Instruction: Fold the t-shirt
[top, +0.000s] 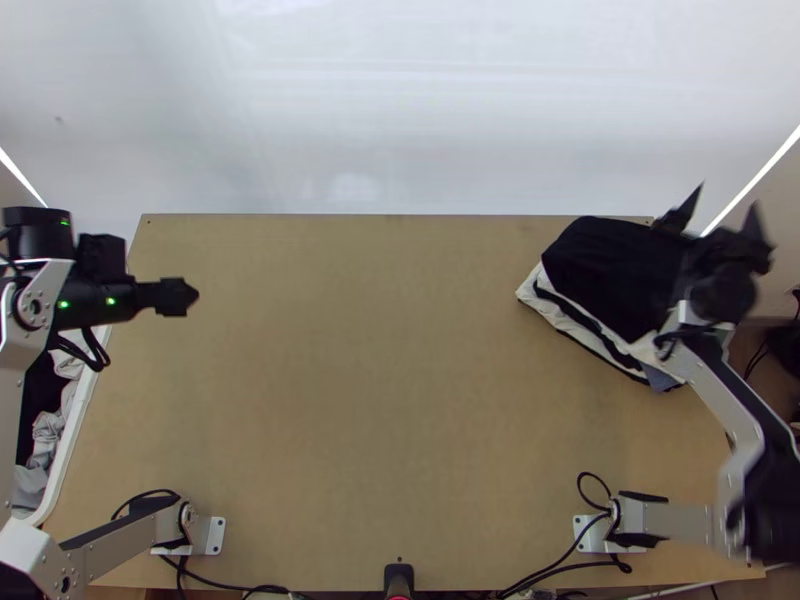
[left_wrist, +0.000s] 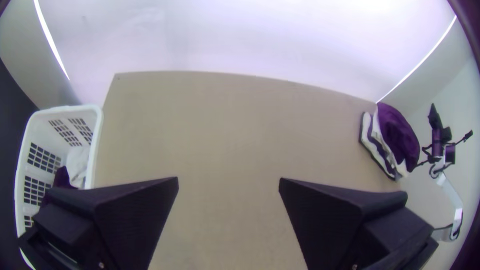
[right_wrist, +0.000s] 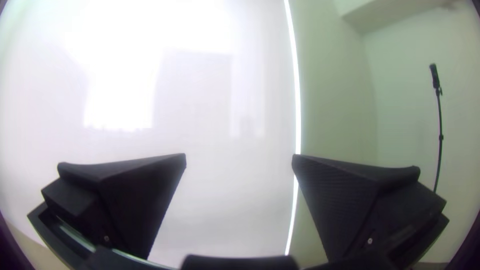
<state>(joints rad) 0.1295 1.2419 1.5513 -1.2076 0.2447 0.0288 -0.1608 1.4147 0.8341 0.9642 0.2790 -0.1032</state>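
At the table's back right corner lies a stack of folded garments, a black cloth (top: 615, 270) on top and white and dark layers (top: 580, 325) beneath it. The left wrist view has the same stack (left_wrist: 397, 132), dark purple on top. My right gripper (top: 727, 197) is raised at the stack's right side, fingers spread and holding nothing; its wrist view has the open gripper (right_wrist: 239, 156) facing the pale wall. My left gripper (top: 180, 297) hangs over the table's left part, away from the stack. In its own view this gripper (left_wrist: 228, 181) stands open with nothing between the fingers.
A white basket (left_wrist: 95, 145) with white and dark cloth inside stands along the table's left edge, under the left arm. Bare wooden table (top: 380, 350) stretches between the arms. Black cables (top: 560, 568) run along the near edge. A pale wall (top: 400, 110) rises behind.
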